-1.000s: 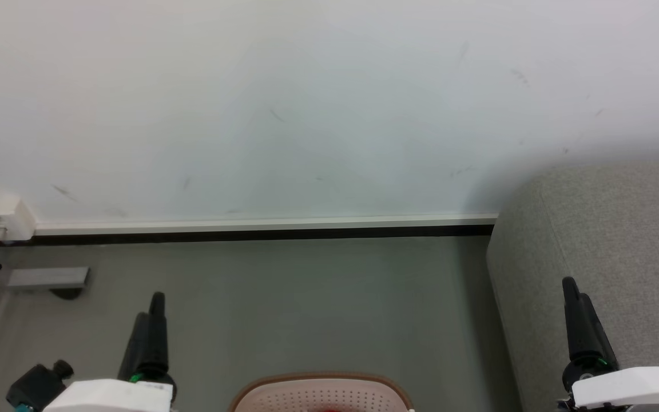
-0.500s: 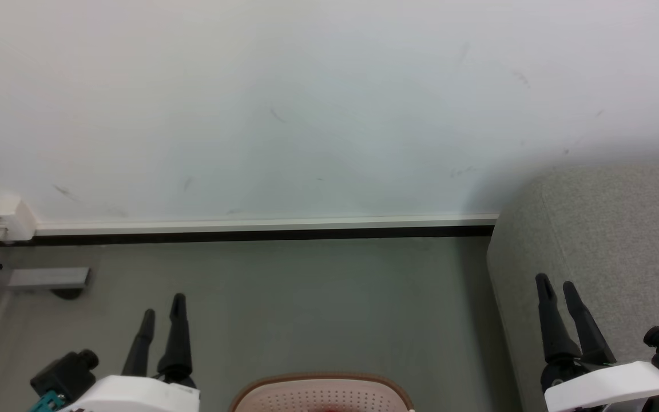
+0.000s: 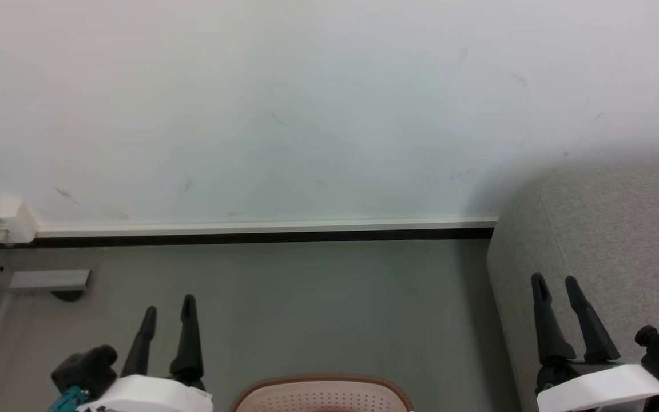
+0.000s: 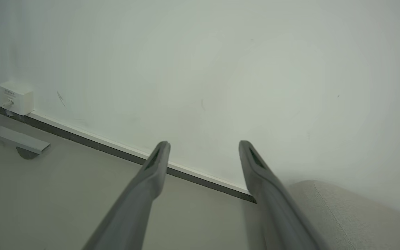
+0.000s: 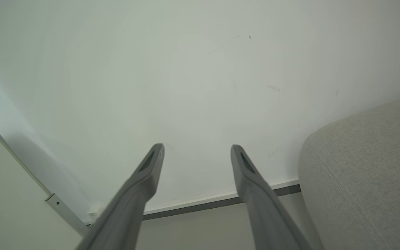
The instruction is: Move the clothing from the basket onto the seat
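A second ago each gripper showed as one dark shape. Now the left gripper, left of the basket, shows two fingers spread well apart with nothing between them, and it has come nearer the basket. The right gripper, right of the basket, is likewise parted and empty, and it too has drawn in toward the basket. The basket and the seat lie as before. The basket stands on the grey floor, with its brown rim and a few rows of holes visible and its inside cut off by the lower edge. The seat is to the basket's right, apart from it. Far left of the basket, a white box on the wall carries a faint label, too small to read.
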Available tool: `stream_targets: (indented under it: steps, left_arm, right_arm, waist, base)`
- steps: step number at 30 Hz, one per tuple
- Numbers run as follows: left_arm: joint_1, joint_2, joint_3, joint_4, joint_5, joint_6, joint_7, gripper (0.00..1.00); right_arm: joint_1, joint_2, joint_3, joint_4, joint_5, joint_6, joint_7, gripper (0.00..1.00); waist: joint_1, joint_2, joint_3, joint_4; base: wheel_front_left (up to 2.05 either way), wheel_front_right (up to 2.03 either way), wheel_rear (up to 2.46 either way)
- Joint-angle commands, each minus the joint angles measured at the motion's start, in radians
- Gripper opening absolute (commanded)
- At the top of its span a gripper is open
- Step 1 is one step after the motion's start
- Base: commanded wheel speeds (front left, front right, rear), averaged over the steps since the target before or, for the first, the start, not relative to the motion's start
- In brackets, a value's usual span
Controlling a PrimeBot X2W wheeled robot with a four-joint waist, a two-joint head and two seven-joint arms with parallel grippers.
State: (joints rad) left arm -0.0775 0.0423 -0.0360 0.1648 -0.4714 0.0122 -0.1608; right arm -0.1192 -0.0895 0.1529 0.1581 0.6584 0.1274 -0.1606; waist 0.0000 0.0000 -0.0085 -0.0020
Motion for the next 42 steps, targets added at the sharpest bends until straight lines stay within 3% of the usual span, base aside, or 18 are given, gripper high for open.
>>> stream_targets:
  steps: [1, 42]
  left_arm:
    - [-0.016, 0.008, 0.001, -0.004, 0.032, 0.008, -0.012, 1.00]
    - [-0.020, 0.011, -0.037, 0.025, 0.361, 0.054, -0.096, 1.00]
  right_arm:
    - [-0.009, 0.002, -0.003, -0.001, -0.028, 0.005, -0.011, 1.00]
    - [-0.035, 0.013, 0.027, 0.093, -0.307, 0.005, -0.097, 1.00]
  waist:
    - [0.0000, 0.0000, 0.000, 0.000]
    - [0.0000, 0.0000, -0.006, -0.003]
  base:
    - [0.00, 0.00, 0.00]
    - [0.00, 0.00, 0.00]
